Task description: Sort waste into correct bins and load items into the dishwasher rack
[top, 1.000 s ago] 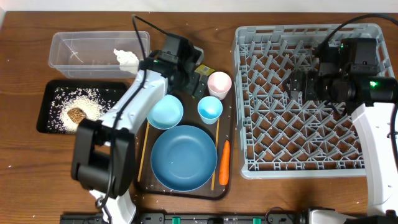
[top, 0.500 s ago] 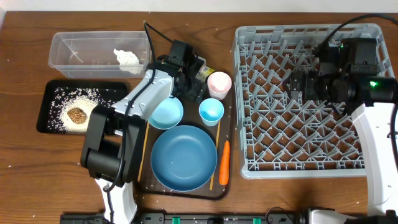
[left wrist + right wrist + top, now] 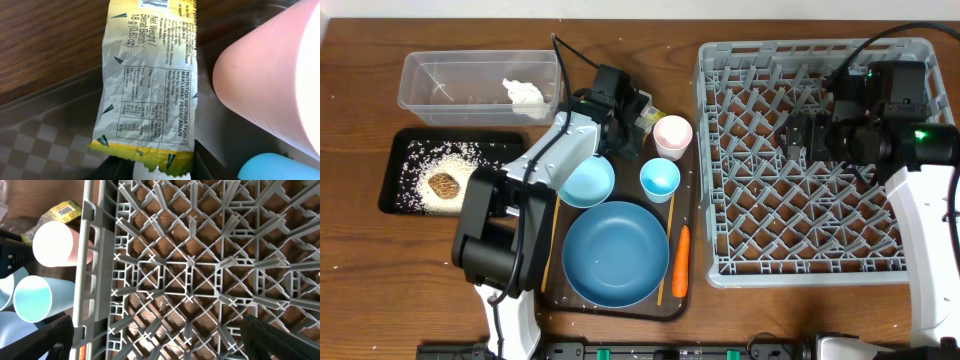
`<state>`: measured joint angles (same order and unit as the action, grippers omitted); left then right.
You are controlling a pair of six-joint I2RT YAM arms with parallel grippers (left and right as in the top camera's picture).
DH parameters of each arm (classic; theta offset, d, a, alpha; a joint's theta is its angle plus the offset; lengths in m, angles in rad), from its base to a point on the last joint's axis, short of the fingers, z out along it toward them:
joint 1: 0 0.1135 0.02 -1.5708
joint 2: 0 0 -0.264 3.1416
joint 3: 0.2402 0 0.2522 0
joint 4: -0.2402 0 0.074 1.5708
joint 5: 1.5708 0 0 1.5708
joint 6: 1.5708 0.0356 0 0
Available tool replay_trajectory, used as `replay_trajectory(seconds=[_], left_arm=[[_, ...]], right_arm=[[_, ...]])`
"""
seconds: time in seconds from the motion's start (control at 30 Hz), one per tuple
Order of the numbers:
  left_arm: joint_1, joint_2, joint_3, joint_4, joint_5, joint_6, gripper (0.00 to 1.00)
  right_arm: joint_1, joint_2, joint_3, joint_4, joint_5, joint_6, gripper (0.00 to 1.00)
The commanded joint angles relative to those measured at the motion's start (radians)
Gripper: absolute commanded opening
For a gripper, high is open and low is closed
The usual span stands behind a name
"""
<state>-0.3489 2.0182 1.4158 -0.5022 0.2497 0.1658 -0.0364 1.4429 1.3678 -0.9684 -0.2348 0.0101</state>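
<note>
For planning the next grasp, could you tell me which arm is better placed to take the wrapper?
Left. The left tool sits right at the wrapper beside the pink cup; the right tool, open, hangs over the rack.

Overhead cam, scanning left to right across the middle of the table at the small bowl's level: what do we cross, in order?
Shallow black rectangular tray → small light-blue bowl → light-blue cup → large square grey plastic dishwasher rack.
</note>
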Motion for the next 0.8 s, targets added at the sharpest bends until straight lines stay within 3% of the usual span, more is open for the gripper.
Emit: replay_trajectory(seconds=[0.0,0.47,0.63,0.77], left_arm=[[0.002,0.021,-0.006,0.006,0.005,0.010,0.36],[-0.001,0.041,-0.007,0.071,0.013,0.010,0.35],[-0.002,0.052,-0.006,0.079,0.013,0.009,0.09],[-0.002,0.052,-0.006,0.078,0.013,0.006,0.06]], right_arm=[[-0.009,0.004,0.003,-0.001,-0.001,-0.011,0.99],[-0.009,0.004,0.003,-0.013,-0.001,-0.011,0.99],[-0.009,0.004,0.003,-0.012,-0.001,-0.011,0.99],[-0.009,0.004,0.003,-0.012,-0.001,-0.011,0.99]])
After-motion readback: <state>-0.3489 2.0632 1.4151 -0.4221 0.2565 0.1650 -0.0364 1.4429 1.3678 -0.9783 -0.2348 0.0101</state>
